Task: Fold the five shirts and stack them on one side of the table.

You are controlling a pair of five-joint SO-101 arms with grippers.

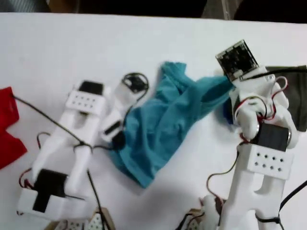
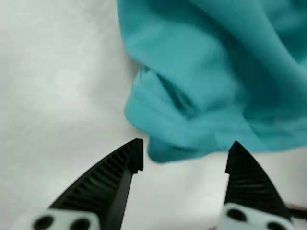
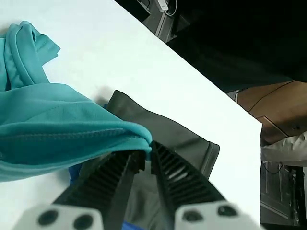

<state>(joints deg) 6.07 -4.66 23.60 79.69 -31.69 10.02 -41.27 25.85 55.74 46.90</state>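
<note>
We note right tool (image 3: 147, 153) clenched on teal shirt (image 1: 163, 120) hem, grey shirt (image 3: 163, 129) near, left tool (image 2: 186, 153) released just beside the teal shirt, red shirt (image 1: 7, 127) at table (image 1: 48, 48) edge

A white bench (image 1: 158, 43) carries everything. A teal shirt (image 1: 158, 129) lies crumpled near its middle, between the two arm bases (image 1: 43, 191), most of it resting on the surface while one corner is lifted off toward the right. A red shirt (image 1: 7, 127) lies flat at the bench's left edge, well apart from the teal one. A dark grey shirt (image 1: 295, 96) lies at the right edge, with a small patch of blue cloth (image 1: 227, 112) showing just beside it. Thin dark cables (image 1: 53, 122) trail across the bench on the left.
</note>
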